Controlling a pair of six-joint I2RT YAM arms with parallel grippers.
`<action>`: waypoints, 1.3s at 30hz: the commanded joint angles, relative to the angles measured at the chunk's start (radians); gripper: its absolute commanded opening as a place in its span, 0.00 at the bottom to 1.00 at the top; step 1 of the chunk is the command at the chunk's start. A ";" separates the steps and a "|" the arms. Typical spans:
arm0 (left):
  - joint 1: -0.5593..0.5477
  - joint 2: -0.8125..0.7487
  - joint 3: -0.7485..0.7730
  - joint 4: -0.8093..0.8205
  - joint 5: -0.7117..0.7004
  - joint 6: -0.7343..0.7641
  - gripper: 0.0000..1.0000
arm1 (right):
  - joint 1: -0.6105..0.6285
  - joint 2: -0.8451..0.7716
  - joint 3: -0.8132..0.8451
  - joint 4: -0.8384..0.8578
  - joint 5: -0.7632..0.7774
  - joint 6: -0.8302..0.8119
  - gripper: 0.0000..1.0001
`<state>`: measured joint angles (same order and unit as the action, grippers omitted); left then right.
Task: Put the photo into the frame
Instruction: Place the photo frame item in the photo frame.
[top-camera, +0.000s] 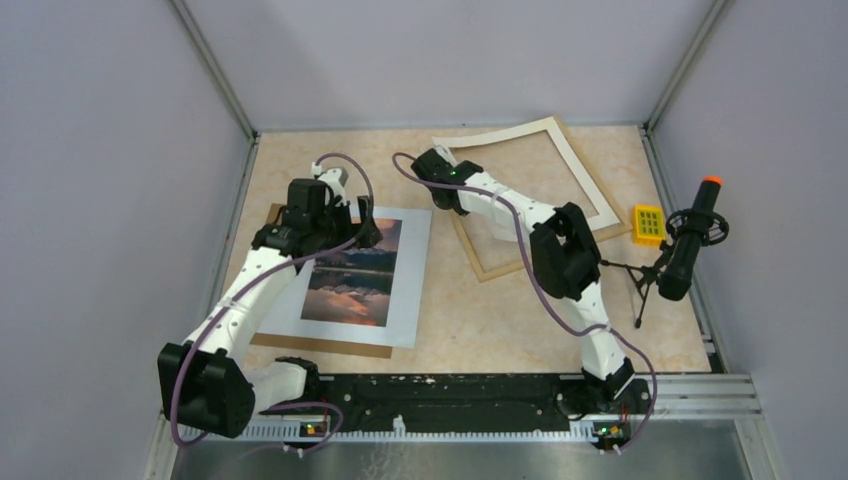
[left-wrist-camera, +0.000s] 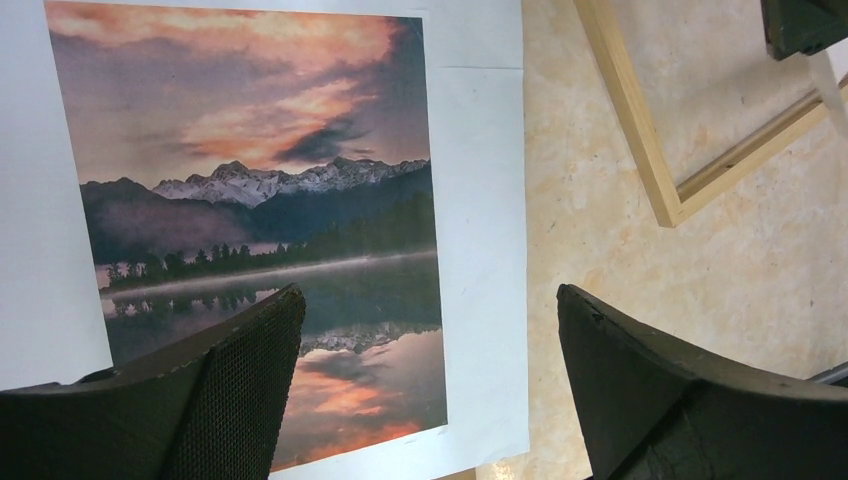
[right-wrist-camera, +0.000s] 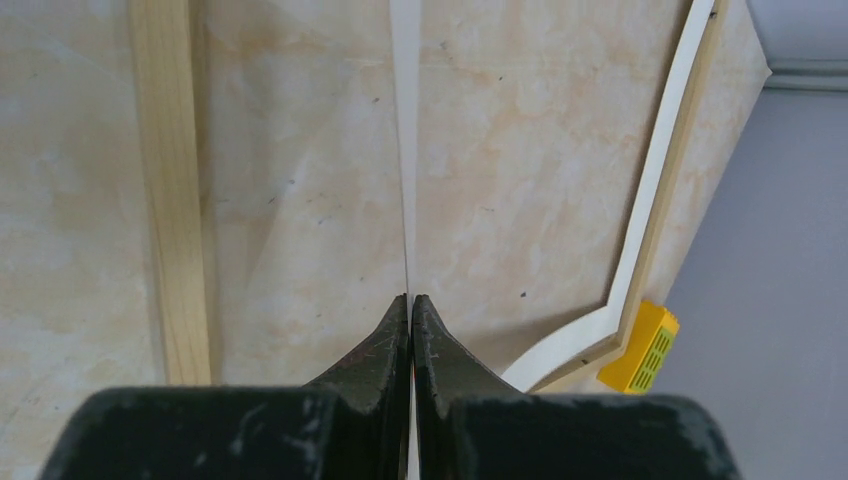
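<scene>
The left claw (left-wrist-camera: 430, 298) gapes wide above the photo (top-camera: 360, 270), which lies flat on a brown board (top-camera: 320, 345) at 9 o'clock on the table (top-camera: 450, 320). The right claw (right-wrist-camera: 410, 298) pinches 1 edge of the white mat (right-wrist-camera: 405, 150) over the frame (right-wrist-camera: 170, 200) at 1 o'clock.

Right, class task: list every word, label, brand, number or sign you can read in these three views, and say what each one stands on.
No text can be read in any view.
On the photo there is only a landscape, with no caption in its white margin.
The frame and the white mat are plain.
The yellow block shows only a grid of squares, too small to tell any marks.
</scene>
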<state>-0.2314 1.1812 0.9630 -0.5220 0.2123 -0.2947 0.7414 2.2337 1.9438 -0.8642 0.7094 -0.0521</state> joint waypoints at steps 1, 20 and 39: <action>-0.010 -0.002 -0.009 0.049 -0.013 0.015 0.98 | -0.011 -0.019 0.016 0.093 0.017 -0.066 0.00; -0.014 0.016 -0.005 0.049 -0.009 0.020 0.98 | -0.008 0.045 0.182 -0.225 -0.089 -0.003 0.00; -0.026 -0.012 -0.006 0.035 -0.024 0.023 0.98 | -0.013 0.087 0.175 -0.176 0.001 -0.015 0.00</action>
<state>-0.2550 1.1980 0.9550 -0.5159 0.1997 -0.2852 0.7265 2.2890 2.1201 -1.1072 0.6468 -0.0475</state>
